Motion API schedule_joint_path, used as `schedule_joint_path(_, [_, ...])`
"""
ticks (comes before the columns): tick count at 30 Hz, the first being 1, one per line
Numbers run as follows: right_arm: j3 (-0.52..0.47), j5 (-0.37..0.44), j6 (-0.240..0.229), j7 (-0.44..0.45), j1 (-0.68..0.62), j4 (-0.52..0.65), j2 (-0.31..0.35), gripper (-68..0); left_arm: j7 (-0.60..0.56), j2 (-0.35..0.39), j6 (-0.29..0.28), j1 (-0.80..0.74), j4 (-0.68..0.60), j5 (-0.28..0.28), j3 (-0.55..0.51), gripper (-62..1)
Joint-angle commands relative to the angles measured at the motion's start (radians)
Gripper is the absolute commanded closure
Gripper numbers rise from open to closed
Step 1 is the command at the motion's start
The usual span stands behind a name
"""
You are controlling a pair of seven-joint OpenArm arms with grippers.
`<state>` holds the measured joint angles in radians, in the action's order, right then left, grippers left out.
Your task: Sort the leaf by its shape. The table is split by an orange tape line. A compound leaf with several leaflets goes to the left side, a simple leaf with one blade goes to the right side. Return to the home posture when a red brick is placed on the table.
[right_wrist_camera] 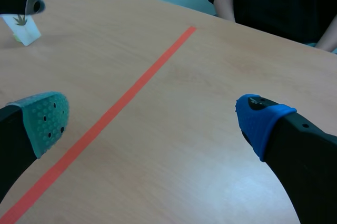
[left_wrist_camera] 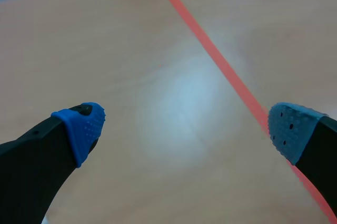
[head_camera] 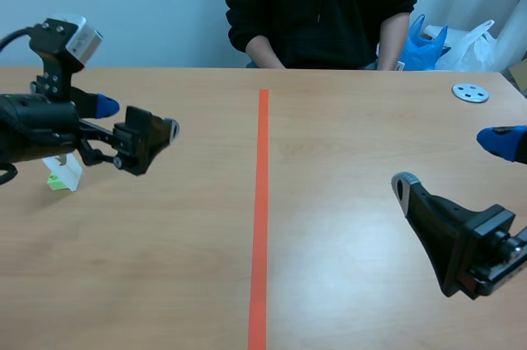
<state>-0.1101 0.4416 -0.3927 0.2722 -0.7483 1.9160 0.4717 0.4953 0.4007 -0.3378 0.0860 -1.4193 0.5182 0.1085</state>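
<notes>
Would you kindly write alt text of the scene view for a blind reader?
The left gripper and right gripper hover open over a wooden table split by an orange tape line. A white card stands on the left side, partly behind the left arm; a person sits opposite.

Scene camera: robot's side, facing across the surface (head_camera: 346, 169) toward a person (head_camera: 321, 4). Wrist cameras: close, angled forward and down. All three share the orange tape line (head_camera: 261, 202).
</notes>
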Motion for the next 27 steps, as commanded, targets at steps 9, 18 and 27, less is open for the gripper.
schedule_joint_path(9, [-0.016, 0.015, -0.027, 0.011, -0.005, 0.032, 0.008, -67.9, 0.082, -0.13, -0.179, -0.132, -0.163, 0.097, -0.007, -62.3])
schedule_joint_path(18, [-0.076, 0.041, -0.058, 0.01, -0.005, 0.034, 0.008, -67.9, 0.078, -0.19, -0.235, -0.136, -0.256, 0.107, 0.007, -62.3])
schedule_joint_path(27, [-0.087, 0.041, -0.106, 0.011, -0.005, 0.034, 0.007, -67.9, 0.076, -0.213, -0.237, -0.167, -0.283, 0.062, 0.096, -62.3])
